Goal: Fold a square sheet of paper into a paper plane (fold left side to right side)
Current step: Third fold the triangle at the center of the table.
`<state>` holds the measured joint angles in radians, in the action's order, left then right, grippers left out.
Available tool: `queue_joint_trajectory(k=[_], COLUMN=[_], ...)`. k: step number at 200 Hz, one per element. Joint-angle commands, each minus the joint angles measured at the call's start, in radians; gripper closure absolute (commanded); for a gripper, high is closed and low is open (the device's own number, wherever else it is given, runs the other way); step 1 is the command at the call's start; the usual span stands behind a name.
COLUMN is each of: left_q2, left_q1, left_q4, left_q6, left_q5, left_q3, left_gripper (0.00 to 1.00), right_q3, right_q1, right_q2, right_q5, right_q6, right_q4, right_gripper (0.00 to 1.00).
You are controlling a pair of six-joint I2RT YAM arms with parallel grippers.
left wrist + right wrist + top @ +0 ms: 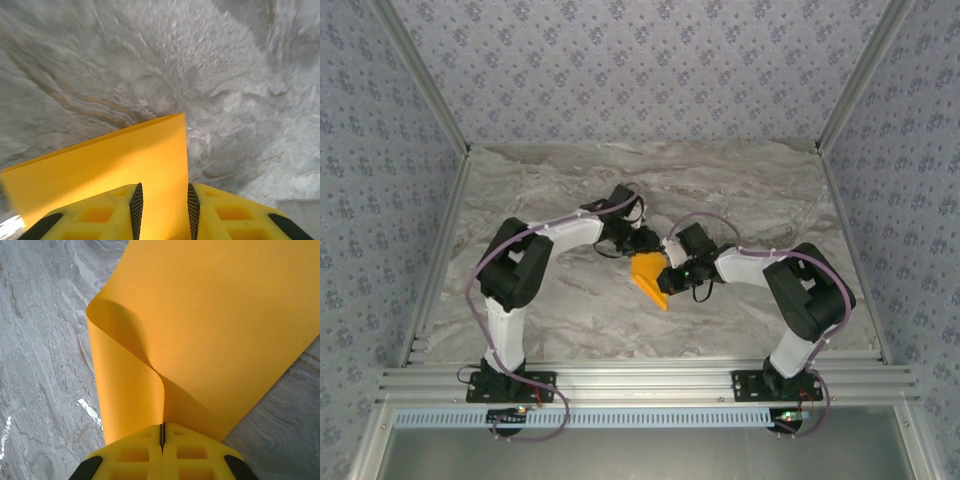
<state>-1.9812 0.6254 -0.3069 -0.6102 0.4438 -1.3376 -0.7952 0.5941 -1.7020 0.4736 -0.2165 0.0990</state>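
Jaws on right gripper (162, 435): pinched flat together on an edge of the square sheet of paper (215, 315), curling out ahead of them. Left gripper (162, 207): partway apart, sheet lying below the fingers, stretching on beyond.

No legible text, labels, brands, numbers or signs anywhere.

The sheet of paper (215, 315) is smooth and matt — the marbled table (560, 190) glossy.

left gripper (164, 192): jaws parted | right gripper (162, 429): jaws pressed together | grippers nearly meeting
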Motion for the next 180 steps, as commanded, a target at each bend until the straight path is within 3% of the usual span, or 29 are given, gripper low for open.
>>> queue_joint_trajectory(k=[1,37,73,180], left_q2=[0.122,0.244,0.274,0.177], left_q1=[-0.022,-0.010,0.033,0.089], left_q4=[-0.020,0.113,0.301,0.356], left_q6=[0.022,-0.044,-0.142,-0.180], left_q5=[-0.043,0.022,0.095,0.048], left_q3=[0.049,0.247,0.393,0.452], left_gripper=[0.71,0.83,0.87,0.89], right_q3=[0.013,0.003,-0.008,-0.018], right_q1=[0.012,0.011,0.013,0.016], right_q2=[-0.052,-0.059,-0.068,-0.068], right_q5=[-0.032,-0.030,-0.026,-0.032], right_q6=[0.028,0.034,0.039,0.045], right_q4=[0.085,0.092,0.099,0.121], right_gripper=[1.00,1.00,1.00,1.00])
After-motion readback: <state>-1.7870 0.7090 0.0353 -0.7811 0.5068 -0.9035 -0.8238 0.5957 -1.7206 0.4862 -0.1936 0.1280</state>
